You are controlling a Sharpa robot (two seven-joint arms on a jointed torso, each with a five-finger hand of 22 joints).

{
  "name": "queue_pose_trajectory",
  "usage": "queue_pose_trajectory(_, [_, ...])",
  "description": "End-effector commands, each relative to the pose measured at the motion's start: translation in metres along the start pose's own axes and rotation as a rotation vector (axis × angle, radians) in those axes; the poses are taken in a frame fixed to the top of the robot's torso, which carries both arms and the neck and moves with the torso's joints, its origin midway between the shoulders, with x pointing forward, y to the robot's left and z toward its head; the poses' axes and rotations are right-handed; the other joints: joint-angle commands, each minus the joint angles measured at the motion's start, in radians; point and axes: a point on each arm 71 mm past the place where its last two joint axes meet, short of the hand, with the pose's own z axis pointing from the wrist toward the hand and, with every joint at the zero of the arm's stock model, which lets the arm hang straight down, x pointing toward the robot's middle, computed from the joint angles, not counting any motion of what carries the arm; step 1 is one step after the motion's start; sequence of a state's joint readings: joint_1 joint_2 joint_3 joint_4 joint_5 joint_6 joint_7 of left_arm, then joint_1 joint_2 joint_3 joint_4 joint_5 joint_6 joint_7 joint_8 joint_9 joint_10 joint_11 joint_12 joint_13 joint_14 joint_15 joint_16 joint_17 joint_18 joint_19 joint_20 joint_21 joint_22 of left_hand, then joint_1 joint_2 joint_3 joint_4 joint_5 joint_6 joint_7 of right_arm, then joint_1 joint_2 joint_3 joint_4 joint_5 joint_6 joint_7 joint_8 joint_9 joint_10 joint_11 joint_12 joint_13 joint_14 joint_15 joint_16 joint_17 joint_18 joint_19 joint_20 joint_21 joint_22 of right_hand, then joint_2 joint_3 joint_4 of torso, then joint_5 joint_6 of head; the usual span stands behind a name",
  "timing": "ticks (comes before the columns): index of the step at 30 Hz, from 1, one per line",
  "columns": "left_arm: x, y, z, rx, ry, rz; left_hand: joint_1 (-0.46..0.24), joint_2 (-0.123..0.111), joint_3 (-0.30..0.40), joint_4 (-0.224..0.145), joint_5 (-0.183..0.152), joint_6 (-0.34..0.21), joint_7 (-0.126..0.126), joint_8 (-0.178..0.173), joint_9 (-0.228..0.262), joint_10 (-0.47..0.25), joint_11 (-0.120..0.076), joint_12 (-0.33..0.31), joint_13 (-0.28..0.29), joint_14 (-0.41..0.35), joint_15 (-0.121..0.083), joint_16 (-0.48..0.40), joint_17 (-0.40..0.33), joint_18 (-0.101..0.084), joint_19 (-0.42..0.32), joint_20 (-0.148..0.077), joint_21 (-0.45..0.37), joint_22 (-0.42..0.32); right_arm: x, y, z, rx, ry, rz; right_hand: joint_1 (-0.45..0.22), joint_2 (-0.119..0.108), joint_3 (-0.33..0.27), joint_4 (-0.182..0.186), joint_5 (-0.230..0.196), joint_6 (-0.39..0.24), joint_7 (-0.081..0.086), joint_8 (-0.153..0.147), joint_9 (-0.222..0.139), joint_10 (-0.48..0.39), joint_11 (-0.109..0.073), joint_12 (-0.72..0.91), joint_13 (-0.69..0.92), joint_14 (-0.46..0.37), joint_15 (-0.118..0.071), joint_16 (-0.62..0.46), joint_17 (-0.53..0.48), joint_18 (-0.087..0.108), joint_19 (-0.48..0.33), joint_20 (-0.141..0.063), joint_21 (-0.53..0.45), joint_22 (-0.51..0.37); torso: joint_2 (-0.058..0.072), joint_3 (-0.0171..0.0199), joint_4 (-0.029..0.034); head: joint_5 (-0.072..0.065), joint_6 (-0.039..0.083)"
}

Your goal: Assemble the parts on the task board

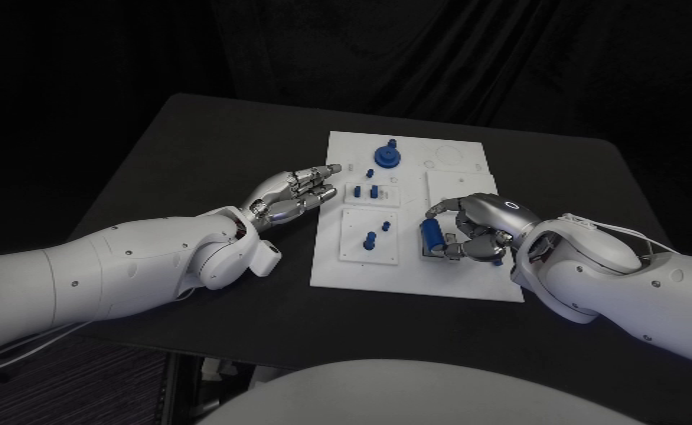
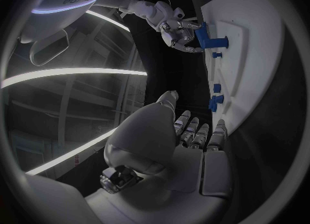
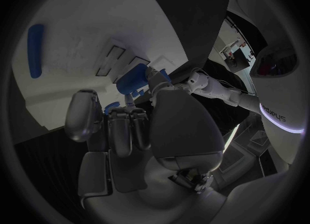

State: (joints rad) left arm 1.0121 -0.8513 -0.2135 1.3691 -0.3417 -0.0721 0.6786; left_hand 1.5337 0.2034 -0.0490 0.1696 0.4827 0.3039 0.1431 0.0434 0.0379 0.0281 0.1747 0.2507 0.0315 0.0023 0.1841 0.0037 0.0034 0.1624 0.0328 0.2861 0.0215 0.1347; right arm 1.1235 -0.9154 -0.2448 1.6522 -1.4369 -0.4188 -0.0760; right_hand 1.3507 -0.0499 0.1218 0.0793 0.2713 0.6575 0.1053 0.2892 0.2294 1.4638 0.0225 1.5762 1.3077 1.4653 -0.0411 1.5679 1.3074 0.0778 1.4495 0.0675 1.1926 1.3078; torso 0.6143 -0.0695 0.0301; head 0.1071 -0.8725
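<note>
Blue parts (image 1: 387,156) on white task board (image 1: 462,160), black table (image 1: 188,145)

A black desk (image 1: 188,155) stands before a dark curtain (image 1: 433,25), which hangs just behind the desk's far edge.

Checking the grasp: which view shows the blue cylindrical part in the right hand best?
The head view: the blue cylindrical part sits clear between the right hand's fingers, above the white task board. The left wrist view shows it small and distant. The right wrist view shows it partly behind fingers.
</note>
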Motion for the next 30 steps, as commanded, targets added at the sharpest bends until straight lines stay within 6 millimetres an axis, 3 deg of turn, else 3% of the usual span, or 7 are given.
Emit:
queue_pose_trajectory(1, [0.0017,-0.0011,-0.0003,0.021,0.010,-0.012,-0.007,0.004,0.006,0.000,0.003,0.003,0.018,0.002,0.000,0.007,-0.001,0.005,0.001,0.005,0.001,0.000,0.000,0.010,0.001,0.002,0.002,-0.001,-0.0024,0.0009,-0.0018,-0.009,-0.038,0.002,-0.003,0.008,0.001,-0.007,0.003,-0.003,-0.007,0.385,0.276,0.107,-0.008,-0.005,0.263,0.105,-0.009,0.003,0.263,-0.002,0.001,-0.009,-0.001,0.163,0.000,-0.0001,0.0008,-0.001,0.000])
queue_pose_trajectory(6, [0.0018,-0.0009,-0.0004,0.021,0.010,-0.012,-0.007,0.004,0.006,0.000,0.003,0.003,0.018,0.002,0.000,0.007,-0.001,0.005,0.001,0.005,0.001,0.000,0.000,0.010,0.001,0.002,0.002,-0.001,-0.0019,-0.0013,-0.0038,0.002,-0.034,0.003,-0.006,0.007,-0.001,-0.008,0.002,-0.010,-0.009,0.402,0.289,0.107,-0.009,-0.005,0.263,0.105,-0.010,0.003,0.263,-0.002,0.001,-0.010,-0.001,0.163,0.000,0.0001,0.0006,-0.001,0.000])
queue_pose_trajectory(25, [0.0019,-0.0008,-0.0007,0.020,0.010,-0.013,-0.008,0.003,0.007,0.000,0.002,0.002,0.019,0.001,0.000,0.006,0.000,0.004,0.001,0.005,0.002,0.000,0.000,0.010,0.001,0.002,0.001,-0.002,0.0016,-0.0029,-0.0035,0.023,-0.013,0.003,-0.022,0.000,-0.008,0.000,0.002,-0.039,-0.007,0.422,0.306,0.107,-0.008,-0.005,0.263,0.105,-0.010,0.003,0.263,-0.001,-0.001,-0.010,-0.009,0.161,0.000,-0.0006,0.0003,0.000,0.000])
queue_pose_trajectory(30, [0.0018,-0.0008,-0.0009,0.020,0.010,-0.013,-0.008,0.003,0.007,0.000,0.002,0.002,0.019,0.001,0.000,0.006,0.000,0.004,0.001,0.005,0.002,0.000,0.000,0.010,0.001,0.002,0.001,-0.002,0.0025,-0.0009,-0.0049,0.019,-0.007,0.007,-0.052,-0.017,-0.023,0.029,0.003,-0.061,-0.006,0.439,0.320,0.107,-0.009,-0.005,0.263,0.105,-0.010,0.003,0.263,0.000,-0.002,-0.010,-0.011,0.160,0.000,-0.0005,0.0011,-0.002,0.000])
